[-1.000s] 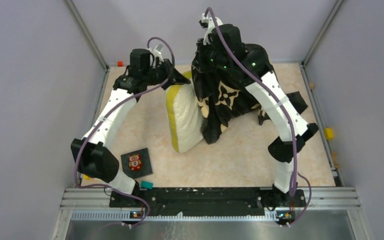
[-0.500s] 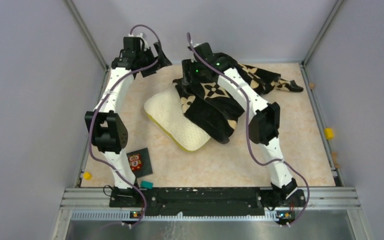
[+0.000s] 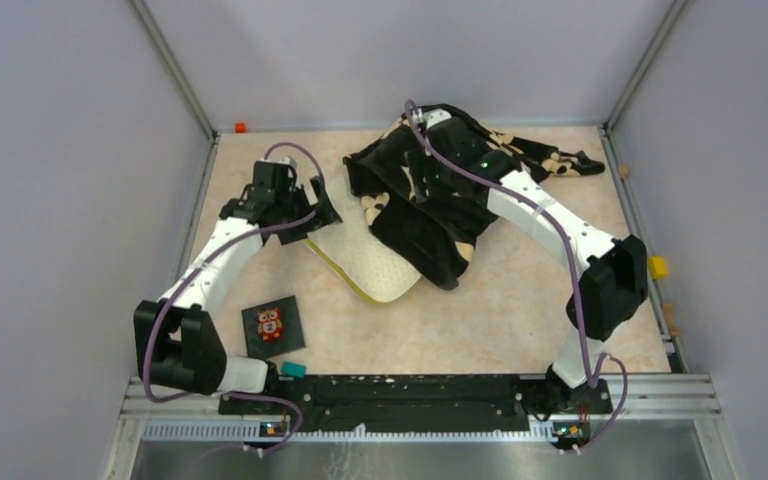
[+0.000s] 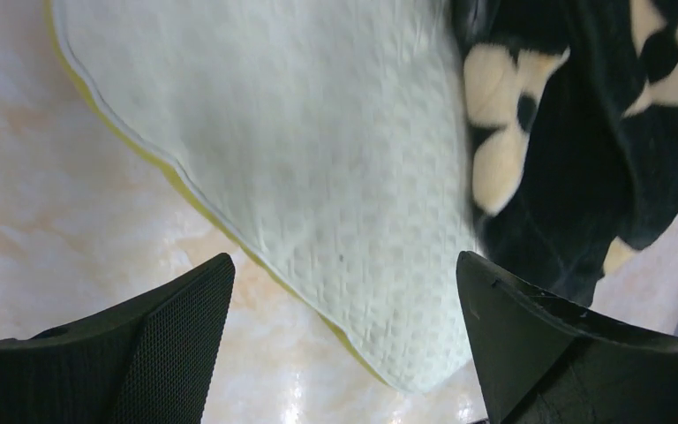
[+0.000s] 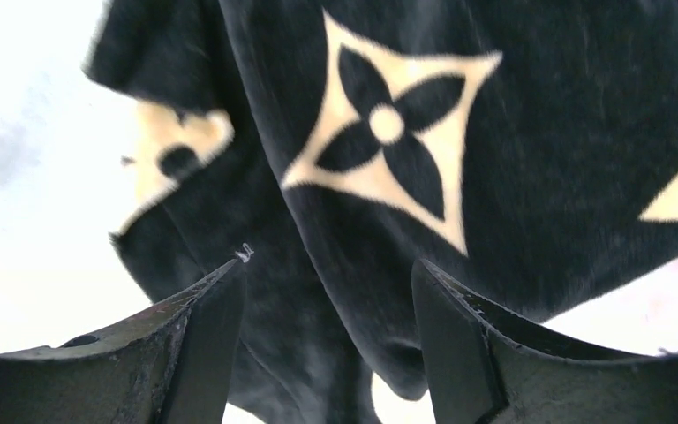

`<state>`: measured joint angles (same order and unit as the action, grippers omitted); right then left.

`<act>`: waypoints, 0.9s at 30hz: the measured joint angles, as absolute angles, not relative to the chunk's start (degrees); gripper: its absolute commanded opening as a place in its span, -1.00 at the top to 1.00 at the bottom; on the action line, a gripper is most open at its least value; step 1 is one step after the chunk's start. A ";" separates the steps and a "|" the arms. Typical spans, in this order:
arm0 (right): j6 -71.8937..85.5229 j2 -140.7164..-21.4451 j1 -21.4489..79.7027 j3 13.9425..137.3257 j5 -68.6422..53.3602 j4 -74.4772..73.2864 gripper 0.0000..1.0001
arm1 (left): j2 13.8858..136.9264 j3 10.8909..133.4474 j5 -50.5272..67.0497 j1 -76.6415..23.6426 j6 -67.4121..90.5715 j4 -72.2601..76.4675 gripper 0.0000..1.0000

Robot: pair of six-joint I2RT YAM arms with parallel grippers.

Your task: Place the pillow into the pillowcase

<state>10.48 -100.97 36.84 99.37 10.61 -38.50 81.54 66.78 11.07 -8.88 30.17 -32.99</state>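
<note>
Step in hand, as we judge it: getting a fresh hold before insertion. Neither arm holds anything.

The left fingers [image 4: 169, 353] stand wide apart and empty, hanging over the near-left part of the pillow [image 3: 368, 258]. In the left wrist view its yellow-edged corner lies between them, below and not touching.

The right fingers [image 5: 185, 344] are parted and empty above the pillowcase [image 3: 430, 220], with a flower motif just ahead of the tips.

The pillow lies flat on the bench [image 3: 520, 310], mid-left. The pillowcase is heaped over its far-right part and trails toward the far right corner. We cannot tell whether any of the pillow sits inside the opening.

The next move calls for the right fingers to find and pinch the case's open hem. The left fingers take the pillow's free edge to feed it in.
</note>
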 measured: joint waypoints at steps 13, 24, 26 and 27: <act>6.92 -102.45 38.98 81.67 20.99 -34.06 0.90 | 81.49 48.77 12.73 -18.28 39.99 -21.23 -0.22; 12.75 -111.28 52.21 110.26 19.25 -46.61 1.00 | 92.36 58.24 15.07 -19.33 41.54 -17.67 1.00; 13.98 -111.72 54.48 114.58 17.89 -48.05 1.00 | 92.90 62.19 14.74 -19.88 40.73 -20.32 1.00; 14.46 -111.85 54.92 116.18 17.30 -48.47 1.00 | 92.90 63.37 14.63 -19.94 40.34 -21.56 1.00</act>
<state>14.46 -111.85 54.92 116.18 17.30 -48.47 92.90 63.37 14.63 -19.94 40.34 -21.56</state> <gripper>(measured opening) 0.014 0.068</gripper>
